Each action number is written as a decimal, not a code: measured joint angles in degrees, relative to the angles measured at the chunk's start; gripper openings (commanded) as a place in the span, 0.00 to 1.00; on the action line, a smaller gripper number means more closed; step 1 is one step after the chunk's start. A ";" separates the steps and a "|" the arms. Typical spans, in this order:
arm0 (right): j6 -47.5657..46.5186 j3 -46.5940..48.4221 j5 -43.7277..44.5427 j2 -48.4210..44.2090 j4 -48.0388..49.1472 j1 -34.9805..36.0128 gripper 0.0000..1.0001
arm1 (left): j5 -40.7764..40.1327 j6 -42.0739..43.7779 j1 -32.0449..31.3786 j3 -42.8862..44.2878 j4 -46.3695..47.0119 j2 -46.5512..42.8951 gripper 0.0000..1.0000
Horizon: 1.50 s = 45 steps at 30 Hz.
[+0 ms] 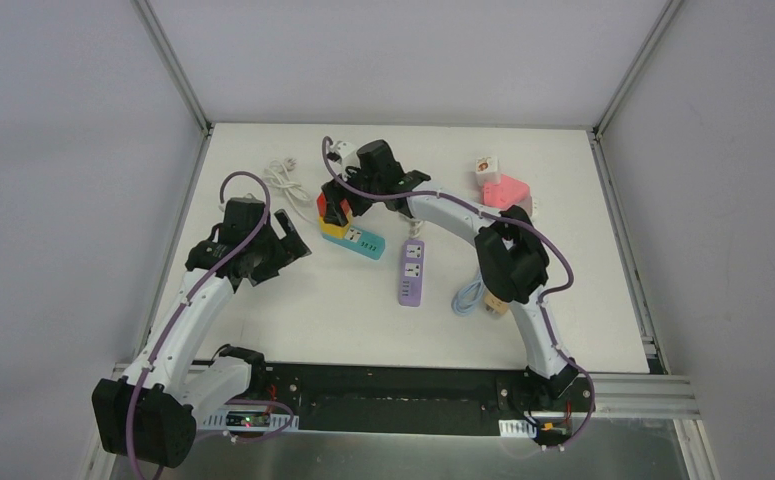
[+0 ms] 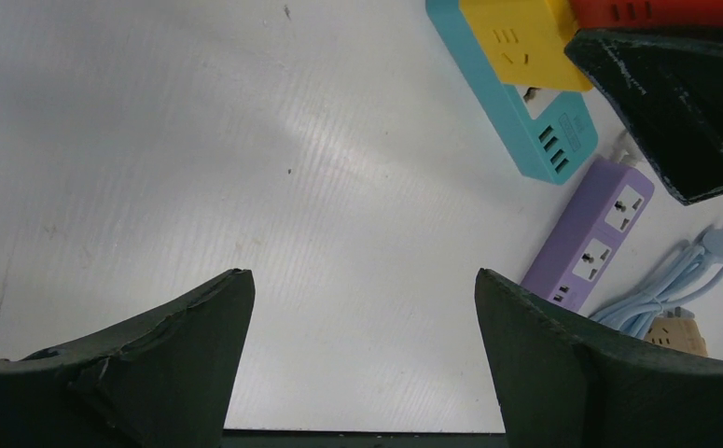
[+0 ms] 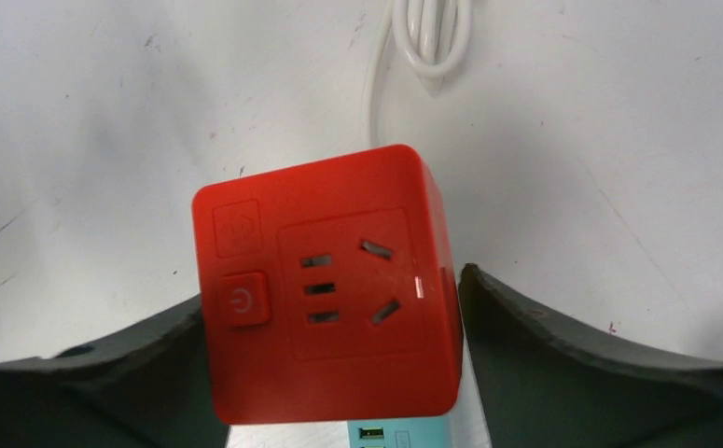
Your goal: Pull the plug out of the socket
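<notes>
- plug [image 3: 325, 280], a red cube, is still on a yellow cube stuck in at one end of the teal strip [image 1: 363, 242]; i think all the pulling is left.
- its face with the holes looks up; being a cube, it has no long side.
- right gripper [image 3: 331, 289] has a finger on each side of it, above the strip; squeezing or not, i cannot tell.
- left gripper [image 2: 362, 280] is spread wide, holding nothing, off to the side of the strip.

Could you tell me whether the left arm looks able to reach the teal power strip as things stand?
Probably yes: the left gripper is open over bare table beside the teal power strip, with nothing between them.
</notes>
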 measured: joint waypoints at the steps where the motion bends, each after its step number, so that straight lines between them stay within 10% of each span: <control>1: -0.24 0.00 0.74 0.13 0.44 0.26 0.65 | 0.09 -0.04 0.20 -0.44 0.28 0.00 0.91; 19: 7.30 -4.52 30.25 -4.72 -2.47 10.67 0.56 | 5.97 -3.41 0.85 -7.15 5.33 -1.42 0.90; 28: 15.15 -7.06 33.29 -8.13 -8.92 11.58 0.92 | 5.81 -4.61 0.85 -7.19 6.84 -1.44 0.90; 34: 15.08 -4.07 32.85 -7.54 -12.57 10.64 0.94 | 5.27 -5.03 1.60 -7.17 7.74 0.24 0.85; 45: 13.49 -1.33 29.16 -6.73 -14.01 9.66 0.41 | 7.72 -7.56 3.45 -7.17 16.17 6.97 0.69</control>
